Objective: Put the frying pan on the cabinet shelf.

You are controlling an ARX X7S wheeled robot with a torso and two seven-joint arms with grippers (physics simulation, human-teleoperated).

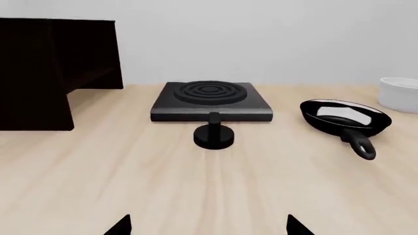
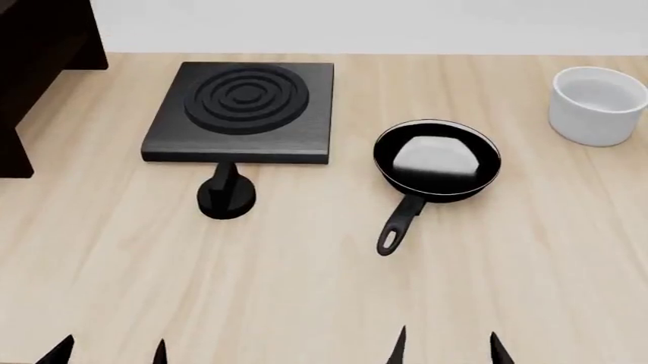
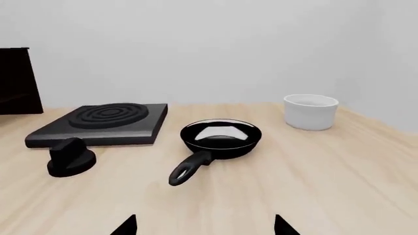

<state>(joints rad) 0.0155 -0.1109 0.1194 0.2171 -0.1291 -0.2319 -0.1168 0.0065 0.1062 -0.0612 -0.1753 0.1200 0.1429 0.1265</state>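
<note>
The frying pan (image 2: pixel 438 161) is small, round and glossy black with a pale sheen inside. It sits on the wooden table right of centre, its straight handle (image 2: pixel 397 224) pointing toward me; it also shows in the right wrist view (image 3: pixel 220 136) and the left wrist view (image 1: pixel 345 117). The dark cabinet shelf (image 2: pixel 36 61) stands at the far left, partly seen, and shows in the left wrist view (image 1: pixel 46 68). My left gripper (image 2: pixel 109 350) and right gripper (image 2: pixel 445 347) are both open and empty at the near edge. The right gripper is well short of the pan's handle.
A black square burner plate (image 2: pixel 243 110) with concentric rings lies at the back left, with a black round knob (image 2: pixel 226 196) in front of it. A white round bowl (image 2: pixel 597 105) stands at the far right. The light wooden table (image 2: pixel 303 288) spreads between them.
</note>
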